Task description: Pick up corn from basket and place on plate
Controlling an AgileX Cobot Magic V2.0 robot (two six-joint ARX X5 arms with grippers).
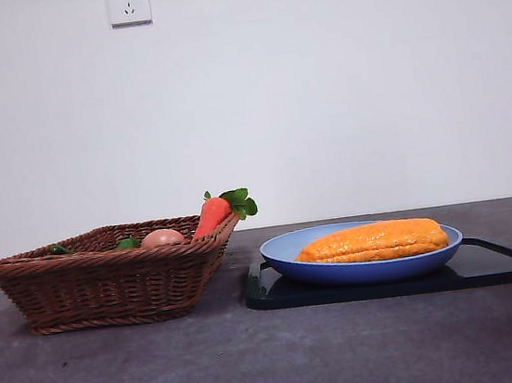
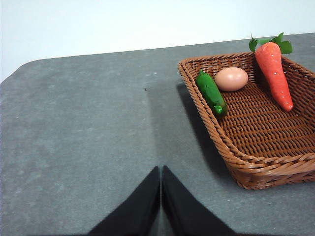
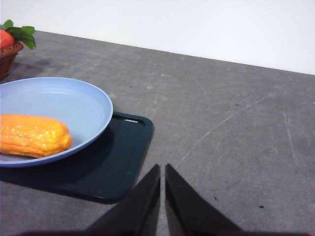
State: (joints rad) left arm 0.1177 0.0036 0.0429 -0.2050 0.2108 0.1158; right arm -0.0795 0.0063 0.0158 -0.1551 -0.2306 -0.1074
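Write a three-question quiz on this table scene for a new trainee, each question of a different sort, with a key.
1. True or false: the corn lies on the plate.
2. Multiple choice: what does the plate stand on? A) the basket B) a black tray C) the bare table
3. Fill in: besides a cucumber and an egg, the basket holds a ____ with green leaves.

Key
1. True. The corn rests lengthwise in the plate.
2. B.
3. Carrot. It leans against the basket's wall, leaves over the rim.

Both the left gripper and the right gripper are shut and hold nothing, apart from the things.
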